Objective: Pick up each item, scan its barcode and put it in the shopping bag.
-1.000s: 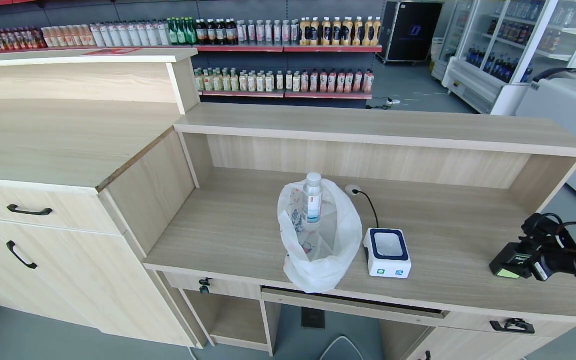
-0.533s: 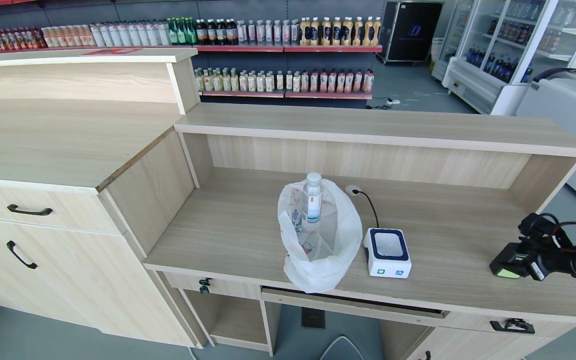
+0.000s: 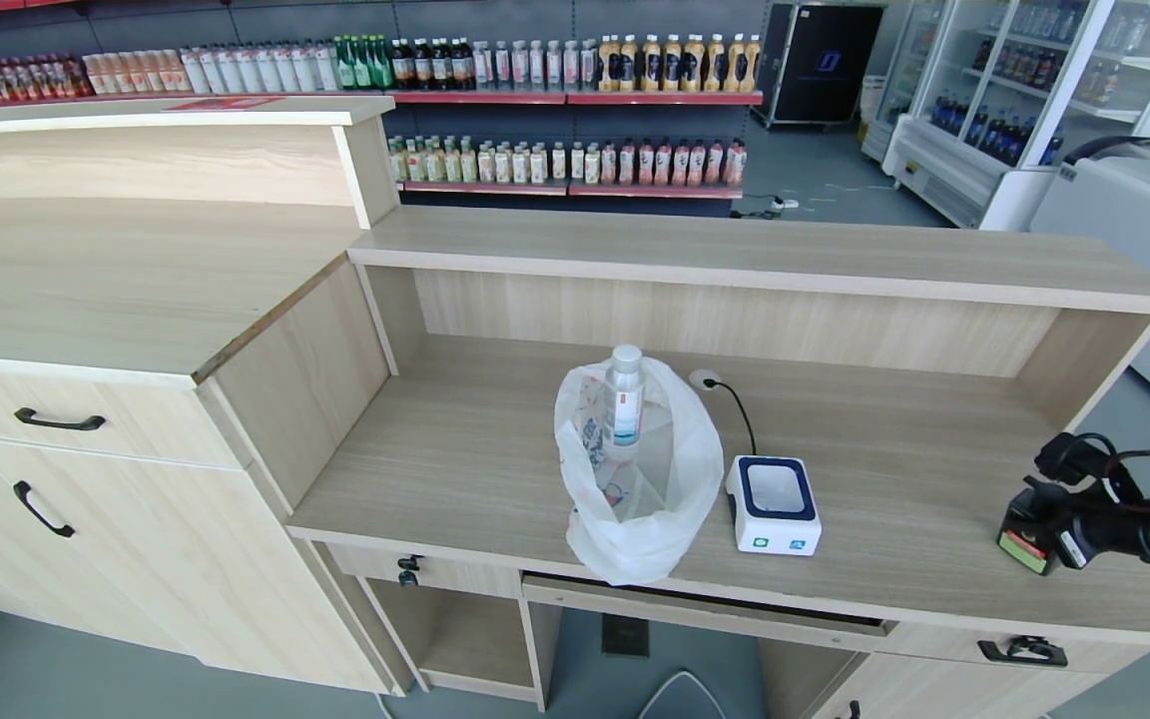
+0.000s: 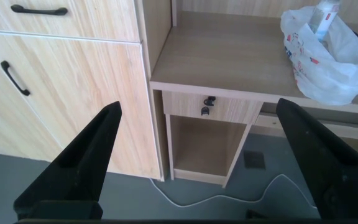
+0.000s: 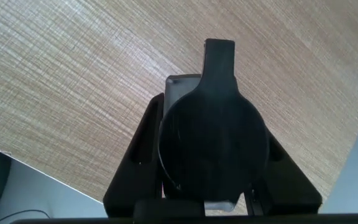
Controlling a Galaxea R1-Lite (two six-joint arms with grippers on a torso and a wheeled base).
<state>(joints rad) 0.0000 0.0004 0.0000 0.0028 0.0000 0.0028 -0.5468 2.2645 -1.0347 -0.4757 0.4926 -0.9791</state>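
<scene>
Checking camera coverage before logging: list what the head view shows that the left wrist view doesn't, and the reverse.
Head view, not the left wrist view: the right gripper over the counter's right end, and the drink shelves behind. Left wrist view, not the head view: the left gripper, open, facing the counter's front. Both: the shopping bag holding a bottle, on the counter.

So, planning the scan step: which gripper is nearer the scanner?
Right. The right gripper hangs over the counter right of the scanner; the left gripper is low, left of the bag.

wood counter (image 3: 894,469) | drink shelves (image 3: 575,98) bg | fridges (image 3: 994,100) r | drawers (image 3: 86,439) l
</scene>
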